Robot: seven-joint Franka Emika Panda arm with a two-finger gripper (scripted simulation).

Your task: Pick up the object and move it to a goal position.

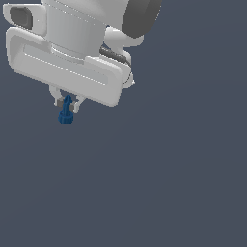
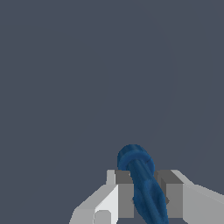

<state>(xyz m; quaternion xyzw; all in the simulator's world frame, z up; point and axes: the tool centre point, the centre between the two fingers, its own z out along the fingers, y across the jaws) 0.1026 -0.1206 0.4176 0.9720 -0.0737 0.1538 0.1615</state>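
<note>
1. Nearest your wrist camera, the pincer [image 2: 146, 197] was closed down to a narrow gap, its two grey pads [image 2: 125, 194] pressed against either side of the object [image 2: 144, 183]. You had hold of it; nothing else sat between the fingers.

2. The object was a small dark blue piece. Its narrow, ribbed upper part ran up between the pads, and its rounder knob-like base stuck out beyond the fingertips. In the wrist view the shaft looked tilted rather than square to the fingers.

3. In the exterior view you could see the same grip from the side: the pincer [image 1: 67, 102] pointed downward, with the object [image 1: 66, 114] hanging from it, thin end up between the fingertips and knob below them. The object was far smaller than the white hand [image 1: 65, 67] above it.

4. The white hand body sat directly above the fingers, broad and slanted, lower toward the exterior view's right. Above it rose the wrist [image 1: 77, 24], with a dark round joint cap [image 1: 142, 17] to the exterior view's right of it.

5. Beyond the pincer, both views showed only a flat, plain slate-grey background [image 1: 183, 183]. You could not tell from either picture whether the knob touched any surface or hung clear of it; no shadow or edge showed beneath it.
</note>
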